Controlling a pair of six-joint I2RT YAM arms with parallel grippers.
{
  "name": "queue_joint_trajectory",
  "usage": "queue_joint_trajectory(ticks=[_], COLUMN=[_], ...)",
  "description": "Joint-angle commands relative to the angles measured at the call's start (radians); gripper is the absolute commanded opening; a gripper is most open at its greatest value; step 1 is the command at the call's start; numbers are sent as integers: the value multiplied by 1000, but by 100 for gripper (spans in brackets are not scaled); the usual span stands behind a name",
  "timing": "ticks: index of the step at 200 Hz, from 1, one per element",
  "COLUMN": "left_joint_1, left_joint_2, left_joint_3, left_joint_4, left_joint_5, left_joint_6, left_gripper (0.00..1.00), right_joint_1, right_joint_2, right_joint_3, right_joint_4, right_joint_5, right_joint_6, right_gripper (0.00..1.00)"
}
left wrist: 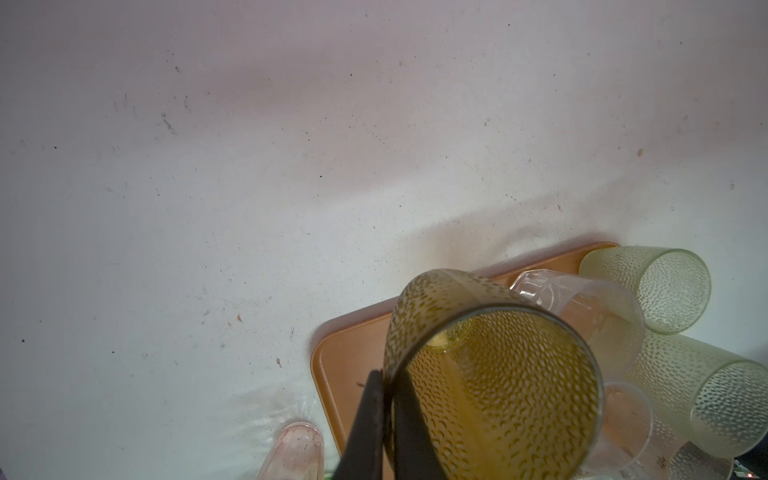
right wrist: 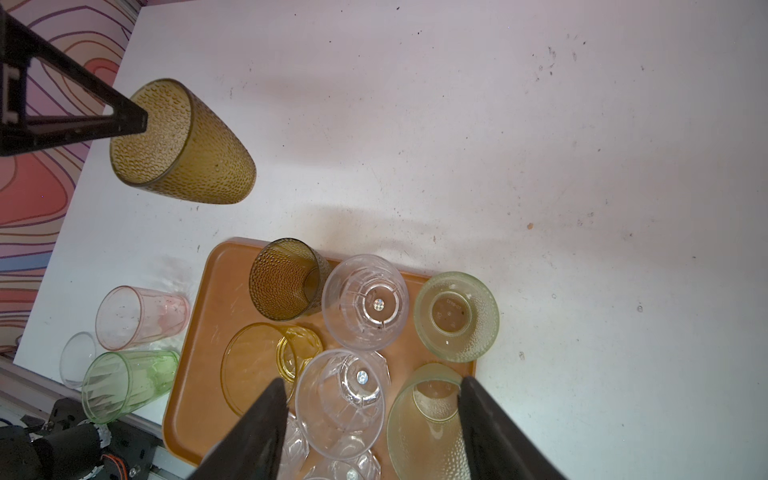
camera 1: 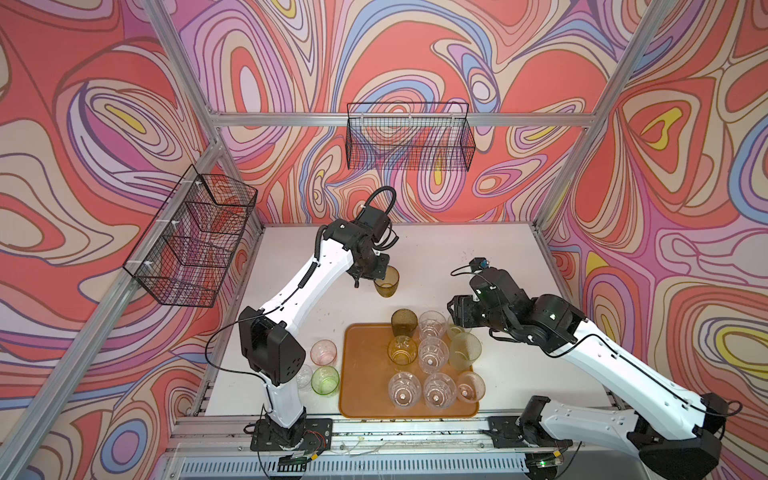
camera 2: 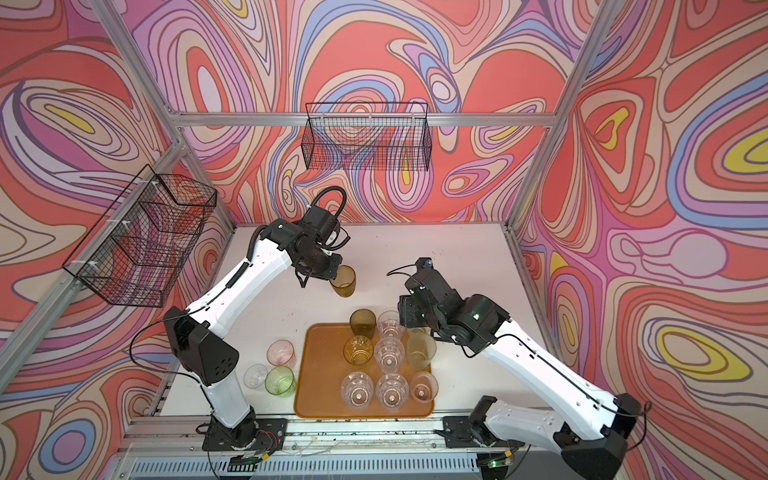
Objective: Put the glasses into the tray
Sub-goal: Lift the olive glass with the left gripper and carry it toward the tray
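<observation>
Olive tumbler (left wrist: 498, 395) rim between left jaws

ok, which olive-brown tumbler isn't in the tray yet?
The held olive-brown tumbler, pinched at its rim by the left gripper, tilted, beyond the tray's far edge. The other olive-brown tumbler stands near the middle of the tray's far edge.

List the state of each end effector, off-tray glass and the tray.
Left end effector, shut on olive glass.
Olive glass, lifted, short of tray.
Right end effector, open, empty, over tray.
Tray, partly filled.
Pink glass, upright, off tray.
Green glass, upright, off tray.
Clear glass, upright, off tray.
</observation>
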Motion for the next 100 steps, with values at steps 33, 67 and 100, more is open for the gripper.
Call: queue_joint_trajectory(ticks=[33, 67, 100], left_joint_1=[6, 6, 6], left_joint_2=[-101, -143, -171], left_joint_3=[-82, -168, -242], left_joint_4=[-67, -55, -50], left_joint_5=[-15, -15, -23], left_joint_6=[-32, -57, -73], left_gripper=[0, 0, 0], right_joint_1=[-3, -3, -3], right_joint_2=[-15, -29, -29], right_joint_3=[-14, -19, -13], right_joint_4=[2, 1, -8], right_joint_5=[18, 25, 27], right_joint_6=[-6, -4, -6], right_gripper=[67, 67, 67])
